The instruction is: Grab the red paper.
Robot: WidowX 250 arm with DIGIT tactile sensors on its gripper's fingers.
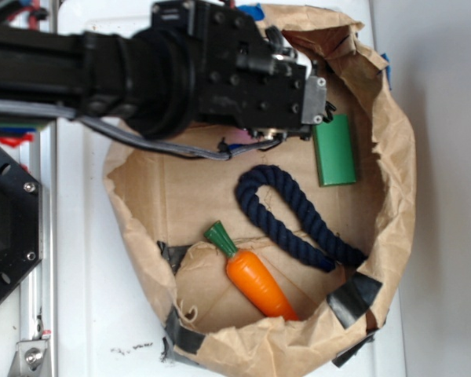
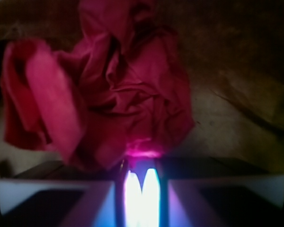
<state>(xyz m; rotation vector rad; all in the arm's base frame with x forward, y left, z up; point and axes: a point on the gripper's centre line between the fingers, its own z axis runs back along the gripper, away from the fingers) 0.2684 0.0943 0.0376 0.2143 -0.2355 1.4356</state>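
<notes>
The red paper (image 2: 109, 94), a crumpled wad with deep folds, fills the upper middle of the wrist view and lies on the brown bag floor. My gripper (image 2: 141, 163) has its two dark fingers drawn close together, and the wad's lower edge is pinched at their tips, glowing pink there. In the exterior view the black gripper (image 1: 259, 129) hangs over the back of the paper bag (image 1: 392, 157). It covers the red paper, and only a pink sliver (image 1: 239, 140) peeks out beneath it.
Inside the bag lie a green block (image 1: 334, 151), a dark blue rope loop (image 1: 290, 212) and an orange toy carrot (image 1: 255, 281) with a green top. Black tape patches the bag's rim. A metal rail (image 1: 39, 236) runs along the left.
</notes>
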